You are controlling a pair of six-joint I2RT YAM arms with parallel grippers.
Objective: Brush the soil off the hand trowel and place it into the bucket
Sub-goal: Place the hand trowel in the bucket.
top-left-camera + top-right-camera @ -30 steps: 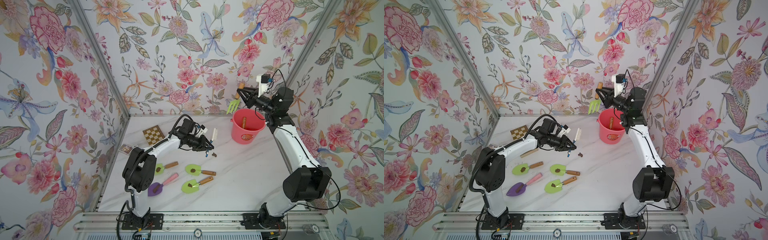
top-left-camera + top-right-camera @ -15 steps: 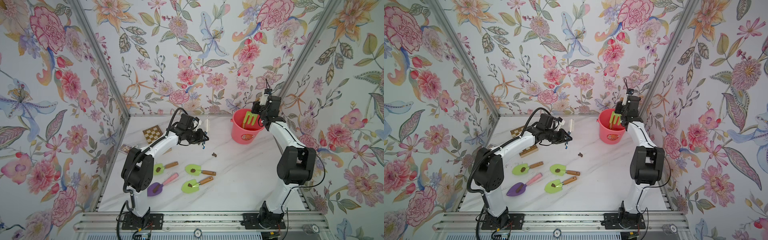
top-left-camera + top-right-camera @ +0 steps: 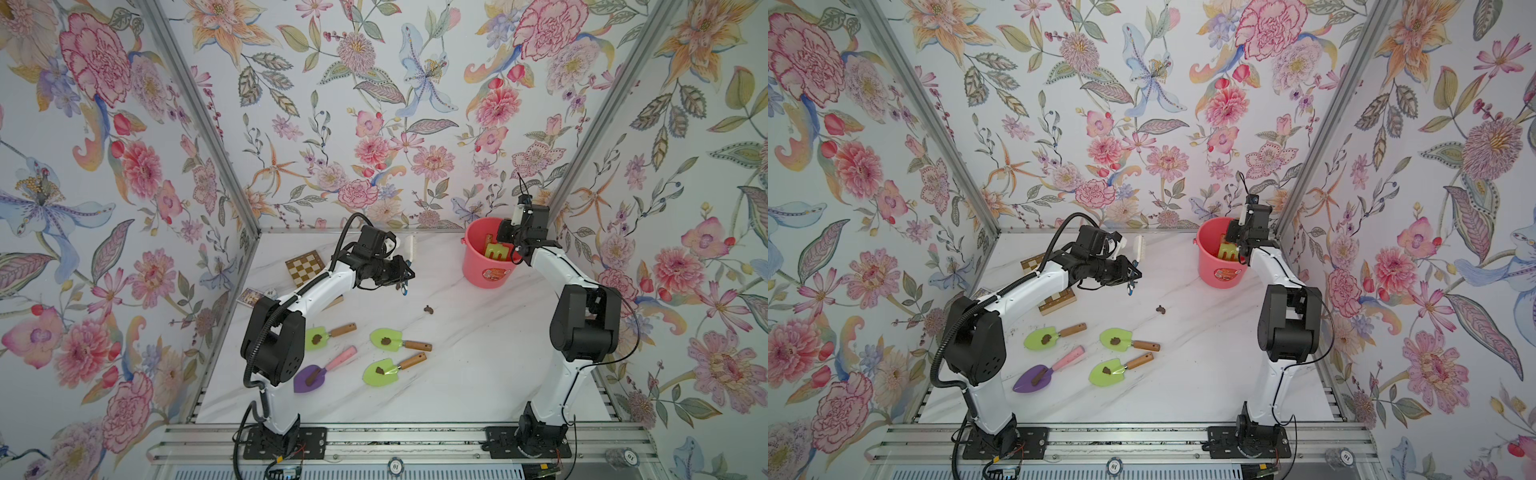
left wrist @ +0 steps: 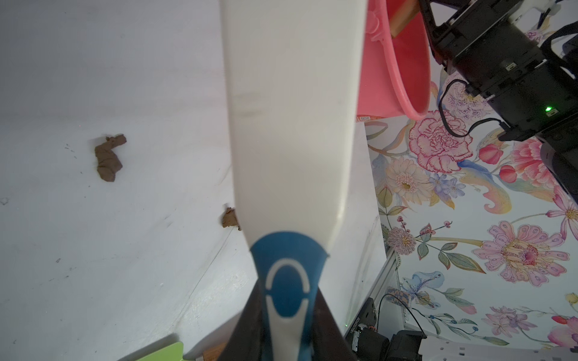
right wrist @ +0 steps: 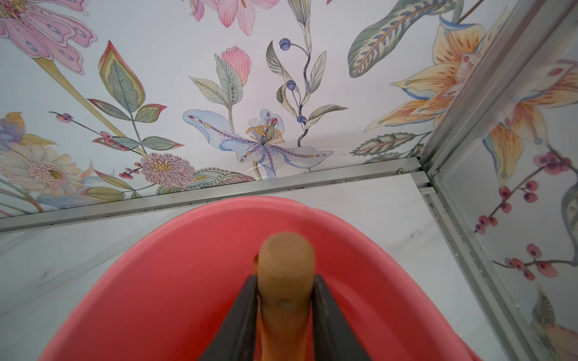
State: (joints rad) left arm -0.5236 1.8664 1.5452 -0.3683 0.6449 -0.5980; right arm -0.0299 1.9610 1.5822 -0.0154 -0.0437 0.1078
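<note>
Green fork [image 3: 494, 253] in pink bucket [image 3: 473, 266], upper right!
R fingers [image 5: 244, 306] are letting go of its wood handle [image 5: 286, 259]; L fingers [image 4: 247, 322] pinch white brush [image 4: 291, 125], centre.

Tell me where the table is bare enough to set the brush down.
Widest bare patch: between the trowels and the right arm, back to the bucket, with loose soil at its edge. Crowded: among the trowels, and by the checkerboard under the left arm.
</note>
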